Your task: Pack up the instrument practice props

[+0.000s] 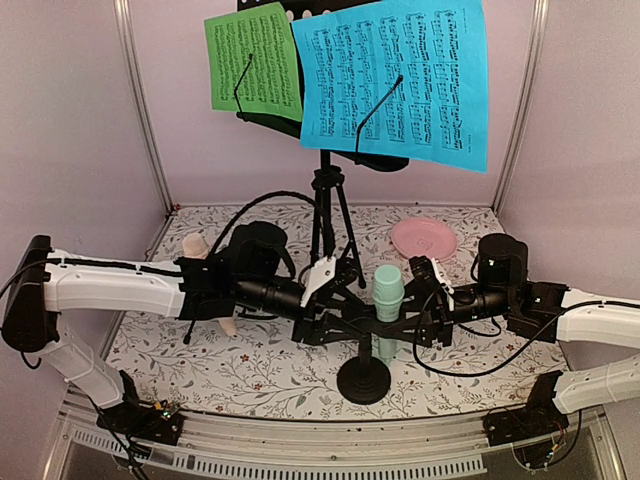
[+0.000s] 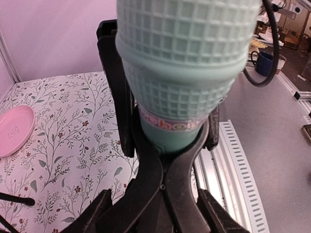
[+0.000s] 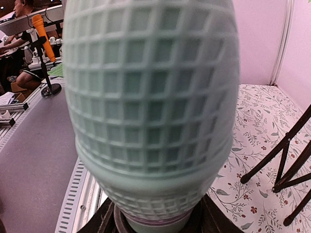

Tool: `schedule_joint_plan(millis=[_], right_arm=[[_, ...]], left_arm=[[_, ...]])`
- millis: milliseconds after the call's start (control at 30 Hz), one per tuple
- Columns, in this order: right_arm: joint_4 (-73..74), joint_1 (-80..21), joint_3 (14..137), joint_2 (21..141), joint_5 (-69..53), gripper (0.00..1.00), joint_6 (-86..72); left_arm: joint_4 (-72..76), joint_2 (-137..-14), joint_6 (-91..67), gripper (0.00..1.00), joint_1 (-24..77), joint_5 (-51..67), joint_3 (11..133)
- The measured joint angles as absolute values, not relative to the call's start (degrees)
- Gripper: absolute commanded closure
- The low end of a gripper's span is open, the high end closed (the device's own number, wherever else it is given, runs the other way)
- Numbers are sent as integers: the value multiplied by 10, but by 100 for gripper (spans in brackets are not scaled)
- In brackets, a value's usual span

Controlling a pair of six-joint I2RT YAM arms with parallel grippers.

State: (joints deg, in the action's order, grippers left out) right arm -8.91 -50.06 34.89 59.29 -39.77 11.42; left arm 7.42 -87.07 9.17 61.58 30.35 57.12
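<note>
Left fingers: flanking holder stem, grip cannot be told
Right fingers: clasped on mint mic
Mint mic: upright in holder, near table edge, before stand

tripod just behind mic, room front-L

smooth mint plastic on the microphone, moulded into a raised square grid over the head, soft satin sheen. matt black plastic on the holder, with a dull shine on its round base. thin matt paper for the blue page and green page, printed in black. black, slightly shiny tripod legs, metal by the look. smooth satin pink on the plate. matt flower-printed covering on the table. glossy white hard shells on the arms.
</note>
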Motion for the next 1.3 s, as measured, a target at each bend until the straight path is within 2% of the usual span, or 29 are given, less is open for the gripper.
schedule_joint_plan(millis=[167,300,367,433,533,600,900,1067,1167,1300], right_arm=[[-88,-501,348,592,-396,59,117],[-86,-501,348,592,-396,38,118],[-82,-501,348,589,-396,25,114],[-77,-501,348,583,-395,17,116],[-75,-501,348,572,-393,12,115],[-72,-501,348,565,-390,11,115],[-46,-501,360,545,-381,9,104],[-40,-501,373,536,-380,12,86],[-38,-506,380,536,-373,15,77],[-39,-516,381,539,-368,26,65]], left_arm=[[66,-871,94,64,617,297,575],[52,-871,96,79,618,294,583],[43,-875,97,83,620,292,591],[33,-879,98,86,622,289,599],[21,-882,99,96,628,277,608],[17,-882,100,100,633,269,610],[-8,-883,100,100,640,248,622],[-11,-883,96,100,641,242,623],[-11,-883,94,100,641,238,623],[-11,-883,91,100,642,232,623]])
